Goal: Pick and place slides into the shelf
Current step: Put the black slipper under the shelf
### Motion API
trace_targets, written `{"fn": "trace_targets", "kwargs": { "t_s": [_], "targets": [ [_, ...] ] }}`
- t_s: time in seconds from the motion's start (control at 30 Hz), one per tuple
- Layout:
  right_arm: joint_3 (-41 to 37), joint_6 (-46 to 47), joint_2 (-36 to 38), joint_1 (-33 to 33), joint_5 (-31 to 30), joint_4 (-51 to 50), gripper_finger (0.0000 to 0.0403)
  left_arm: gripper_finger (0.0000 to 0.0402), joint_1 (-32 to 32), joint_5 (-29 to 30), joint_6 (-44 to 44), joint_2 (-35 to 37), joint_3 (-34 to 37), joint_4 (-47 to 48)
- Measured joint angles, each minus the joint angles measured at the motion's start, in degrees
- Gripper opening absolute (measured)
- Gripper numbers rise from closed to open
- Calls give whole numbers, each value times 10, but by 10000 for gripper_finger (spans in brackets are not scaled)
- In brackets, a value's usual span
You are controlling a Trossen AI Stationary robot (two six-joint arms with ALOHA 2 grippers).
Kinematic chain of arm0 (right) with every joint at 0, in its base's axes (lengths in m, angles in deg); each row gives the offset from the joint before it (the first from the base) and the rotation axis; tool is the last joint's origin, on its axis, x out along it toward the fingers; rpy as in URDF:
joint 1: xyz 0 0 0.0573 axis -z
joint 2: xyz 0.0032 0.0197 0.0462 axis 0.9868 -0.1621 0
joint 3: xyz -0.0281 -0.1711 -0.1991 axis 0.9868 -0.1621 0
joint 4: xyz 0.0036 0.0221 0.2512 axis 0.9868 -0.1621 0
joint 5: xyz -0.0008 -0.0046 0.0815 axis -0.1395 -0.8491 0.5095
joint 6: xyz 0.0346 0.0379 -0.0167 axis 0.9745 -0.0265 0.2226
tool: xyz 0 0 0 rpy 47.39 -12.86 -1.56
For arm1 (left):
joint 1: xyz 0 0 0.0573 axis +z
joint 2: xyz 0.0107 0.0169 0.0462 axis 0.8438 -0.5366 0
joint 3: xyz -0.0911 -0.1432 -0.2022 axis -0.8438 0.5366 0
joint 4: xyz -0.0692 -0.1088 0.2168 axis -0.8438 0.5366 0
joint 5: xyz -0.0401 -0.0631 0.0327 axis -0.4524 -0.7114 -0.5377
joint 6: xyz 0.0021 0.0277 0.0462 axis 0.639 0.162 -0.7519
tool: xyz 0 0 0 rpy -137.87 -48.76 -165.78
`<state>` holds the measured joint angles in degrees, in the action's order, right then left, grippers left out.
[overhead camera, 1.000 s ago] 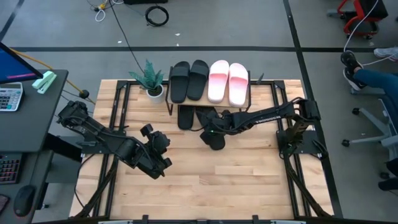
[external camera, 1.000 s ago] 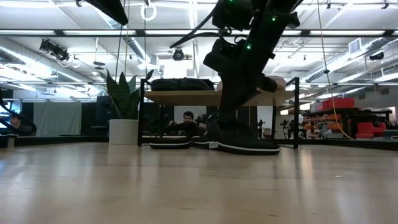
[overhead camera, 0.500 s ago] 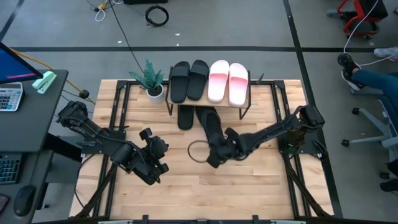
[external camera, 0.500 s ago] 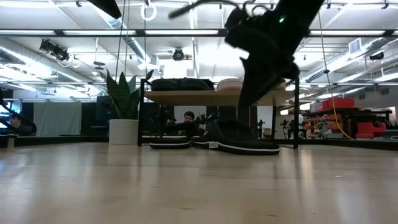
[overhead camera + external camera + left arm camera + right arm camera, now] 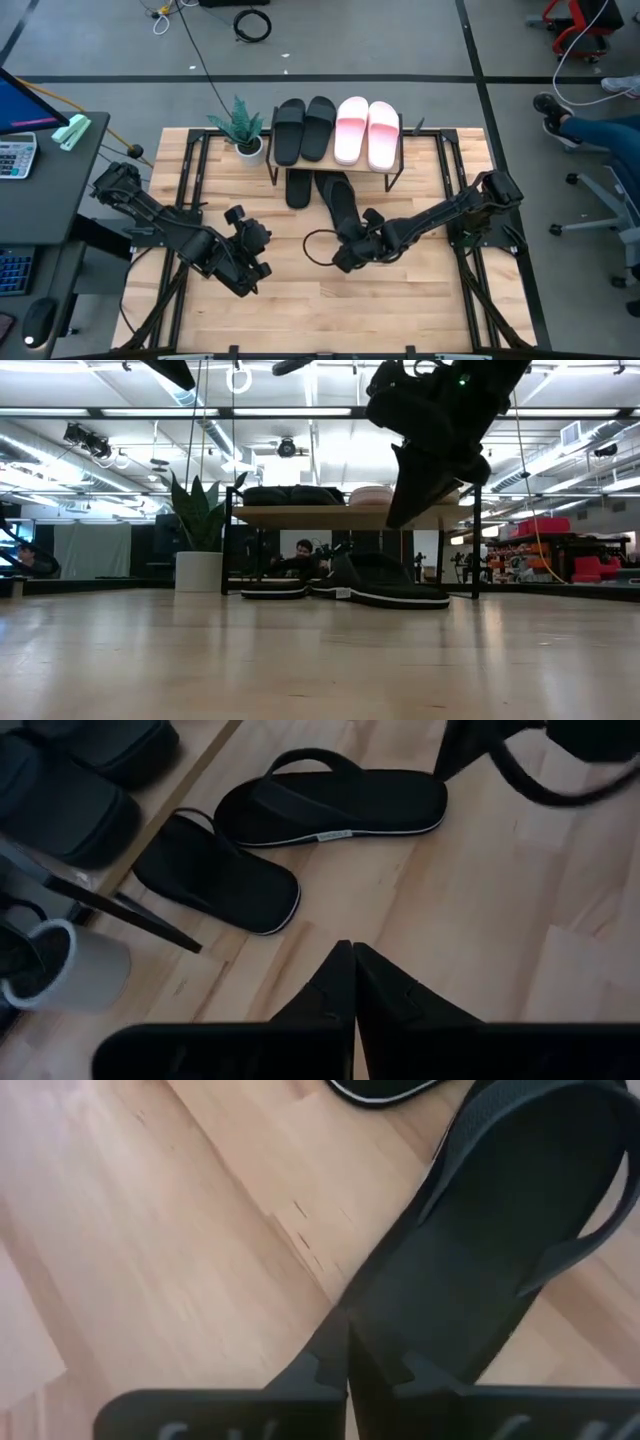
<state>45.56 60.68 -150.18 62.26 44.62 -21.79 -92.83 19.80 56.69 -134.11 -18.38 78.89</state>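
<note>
High view: black flip-flop (image 5: 338, 201) lengthwise toward shelf (image 5: 385, 168); heel nr right gripper (image 5: 345, 262)

This is a large open robotics lab or workshop hall rather than a home. The slatted light-wood tabletop (image 5: 300, 300) sits on a black metal frame over a grey concrete floor (image 5: 400, 40) marked with dark lines, and a coiled black cable (image 5: 252, 24) lies on that floor beyond the tabletop's far edge. Off its left edge stands a dark desk (image 5: 45, 190) carrying a grey calculator (image 5: 15, 155) and a black computer mouse (image 5: 38, 322). The low view looks into a wide room with long ceiling strip lights (image 5: 130, 412), exposed ducts and red equipment (image 5: 590, 565) at the right, and a person (image 5: 300, 555) sits far behind the shelf.
</note>
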Motion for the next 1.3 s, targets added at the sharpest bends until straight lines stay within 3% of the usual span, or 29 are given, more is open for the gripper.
{"fn": "trace_targets", "kwargs": {
  "t_s": [0.2,0.77,1.03,1.3],
  "targets": [
    [-52,37,0,3,13,26,2,18,0,0,-10,2,-18,10],
    [-197,44,1,37,11,267,1,13,0,0,-11,3,-23,13],
    [-222,39,1,89,-3,323,0,28,0,0,-13,2,-23,14],
    [-222,-17,-1,136,-20,378,0,9,0,0,-22,2,-23,15]
  ]
}}
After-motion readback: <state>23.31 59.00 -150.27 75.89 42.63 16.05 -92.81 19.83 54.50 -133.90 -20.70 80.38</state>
